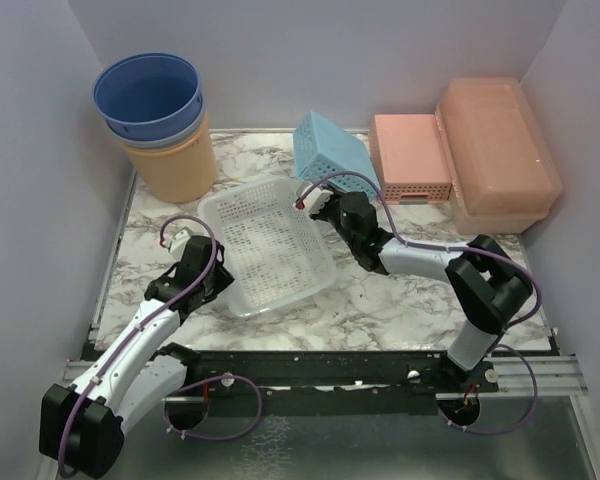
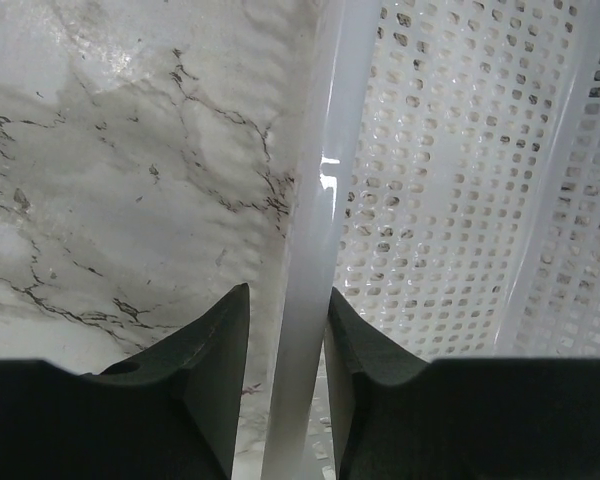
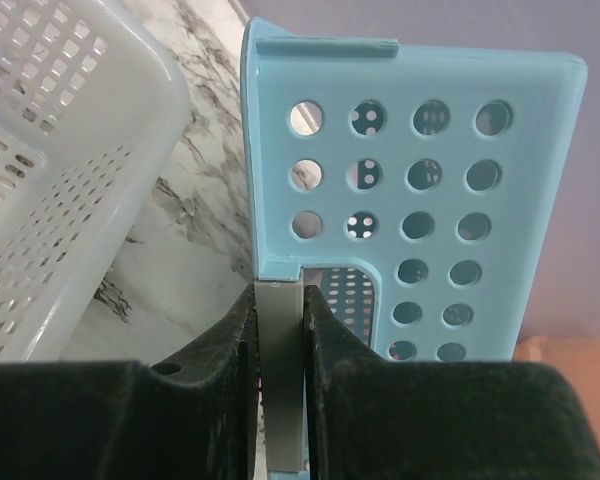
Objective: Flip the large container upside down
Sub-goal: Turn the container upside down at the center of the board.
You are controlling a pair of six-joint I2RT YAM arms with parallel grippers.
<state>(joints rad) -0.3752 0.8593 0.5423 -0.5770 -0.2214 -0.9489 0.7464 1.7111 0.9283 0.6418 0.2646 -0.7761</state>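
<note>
The large container (image 1: 500, 145), a peach-orange lidded box, stands at the back right against the wall, and neither gripper touches it. My left gripper (image 1: 215, 275) (image 2: 288, 300) is closed over the left rim of a white perforated basket (image 1: 270, 245) (image 2: 460, 200); the right finger presses the rim and a thin slit shows beside the left finger. My right gripper (image 1: 320, 200) (image 3: 280, 300) is shut on the edge of a light blue perforated basket (image 1: 335, 150) (image 3: 430, 170), which is tipped up on its side behind the white basket (image 3: 40, 180).
A pink perforated basket (image 1: 410, 155) lies upside down just left of the large container. A blue bucket (image 1: 150, 95) is stacked in an orange bucket (image 1: 170, 165) at the back left. Walls close in three sides; a metal rail (image 1: 330, 365) runs along the near edge.
</note>
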